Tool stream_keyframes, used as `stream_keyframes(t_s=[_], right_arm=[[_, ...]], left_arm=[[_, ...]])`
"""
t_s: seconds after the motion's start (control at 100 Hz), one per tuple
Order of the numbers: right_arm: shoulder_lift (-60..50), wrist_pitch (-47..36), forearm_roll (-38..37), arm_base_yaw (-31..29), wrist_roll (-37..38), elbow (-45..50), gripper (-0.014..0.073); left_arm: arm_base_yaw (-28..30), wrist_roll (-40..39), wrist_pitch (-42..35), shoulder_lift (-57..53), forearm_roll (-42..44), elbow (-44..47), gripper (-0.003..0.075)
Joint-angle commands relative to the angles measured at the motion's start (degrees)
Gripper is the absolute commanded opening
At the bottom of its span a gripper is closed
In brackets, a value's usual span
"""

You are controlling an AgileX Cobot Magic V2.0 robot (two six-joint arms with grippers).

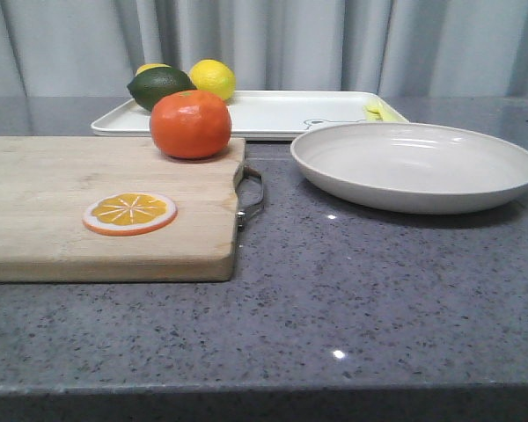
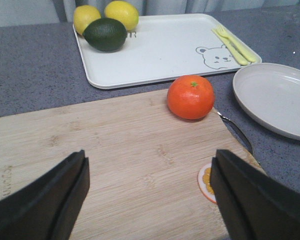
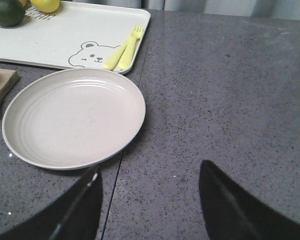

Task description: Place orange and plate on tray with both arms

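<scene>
While both sets of fingers sit apart: centre left gripper [image 2: 150, 200] squarely on orange [image 2: 190, 97], mid-frame; right gripper [image 3: 150, 205] onto plate [image 3: 74, 117] rim, then tray [image 2: 160, 50].

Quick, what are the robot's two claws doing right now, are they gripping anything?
Left gripper: open, holding nothing, above the cutting board.
Right gripper: open, holding nothing, above the countertop beside the plate.
</scene>
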Motion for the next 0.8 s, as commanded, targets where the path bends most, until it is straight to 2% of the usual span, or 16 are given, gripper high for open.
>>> stream_keyframes(t_s=[0.0, 0.3, 0.59, 0.79], right_arm=[[0.77, -4.69, -0.32, 0.0, -0.2, -1.92, 0.0442], [0.77, -4.68, -0.36, 0.0, -0.2, -1.92, 0.0442], [0.77, -4.51, -0.37, 0.0, -0.2, -1.92, 0.0442], [0.77, -3.45, -0.37, 0.0, -0.2, -1.92, 0.0442]], left_arm=[[-0.39, 2.86, -5.51, 4.06, -3.79, -3.95, 0.0495], [-1.25, 17.22, -6.0, 19.75, -14.07, -13.03, 0.0496], [-10.51, 17.52, -8.94, 33.26, -14.4, -20.6, 0.0496], [-14.58, 17.4, -9.2, 41.89, -14.53, -26.79, 0.0496]])
